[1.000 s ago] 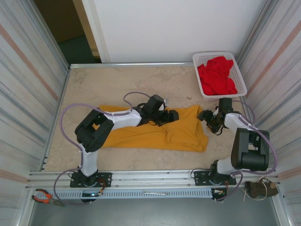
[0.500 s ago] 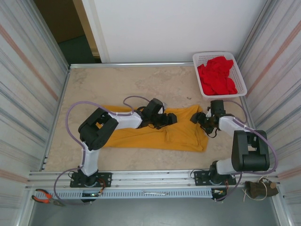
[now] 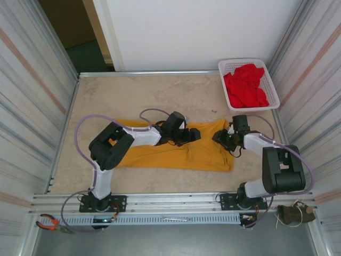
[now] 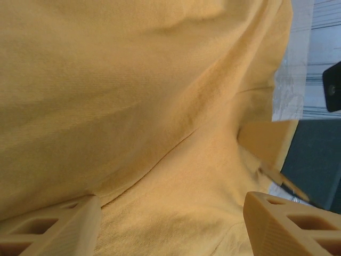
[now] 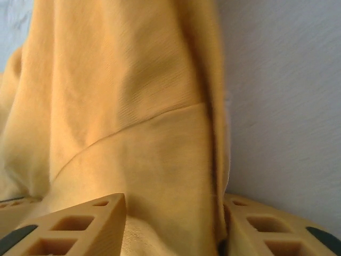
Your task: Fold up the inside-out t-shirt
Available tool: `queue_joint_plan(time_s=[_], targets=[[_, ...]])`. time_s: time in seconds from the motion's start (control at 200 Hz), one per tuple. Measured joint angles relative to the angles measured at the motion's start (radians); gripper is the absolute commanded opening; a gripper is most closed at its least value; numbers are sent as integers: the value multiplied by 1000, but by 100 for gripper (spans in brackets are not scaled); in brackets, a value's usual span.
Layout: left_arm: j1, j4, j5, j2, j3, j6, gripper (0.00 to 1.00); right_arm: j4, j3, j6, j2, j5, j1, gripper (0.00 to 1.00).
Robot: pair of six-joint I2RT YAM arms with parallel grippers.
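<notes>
T-shirt (image 3: pixel 160 153), mustard-yellow, lies flat on the table (image 3: pixel 133 96), its long axis running left to right. The right gripper (image 3: pixel 219 137) straddles its right-hand edge, cloth between the jaws; whether they pinch it I cannot tell. The left gripper (image 3: pixel 192 134) is spread open over the cloth, in from the far edge and right of mid-length.

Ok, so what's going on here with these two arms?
A two-armed robot is working on a mustard-yellow t-shirt spread on the table. The left tool is open over the shirt near its far edge. The right tool is at the shirt's right end with bunched cloth between its fingers; whether it is clamped is unclear. Red garments sit in a white basket in the far right corner.
</notes>
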Motion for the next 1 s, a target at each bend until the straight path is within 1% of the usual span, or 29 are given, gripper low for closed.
queue_joint_plan(time_s=[0.035, 0.06, 0.155, 0.301, 0.381, 0.451, 0.551, 0.631, 0.686, 0.781, 0.867, 1.002], targets=[[0, 0, -1, 0, 0, 0, 72, 1, -4, 6, 0, -7, 17, 34], [0, 0, -3, 0, 0, -2, 72, 3, -7, 7, 0, -14, 29, 29], [-1, 0, -4, 0, 0, -2, 72, 3, -13, 20, 0, -22, 54, 0], [8, -14, -3, -4, 3, 11, 72, -8, -13, 33, -6, -13, 51, 0], [31, -76, -6, -28, 5, 48, 72, -37, -13, 33, -32, 2, 42, 0], [79, -153, -14, -65, 8, 91, 73, -72, -13, 33, -67, 13, 23, 0], [177, -238, -32, -130, 8, 157, 73, -126, -11, 29, -117, 34, -6, 0], [250, -263, -48, -170, -8, 192, 73, -163, -4, 25, -139, 45, -27, 0], [276, -267, -56, -186, -33, 206, 73, -182, 0, 22, -143, 52, -39, 0], [264, -262, -65, -191, -96, 209, 73, -225, 13, 6, -144, 56, -69, 0], [211, -244, -72, -188, -164, 201, 73, -267, 32, -12, -147, 62, -101, 0], [142, -183, -76, -193, -184, 163, 73, -351, 101, -48, -156, 72, -144, 0]])
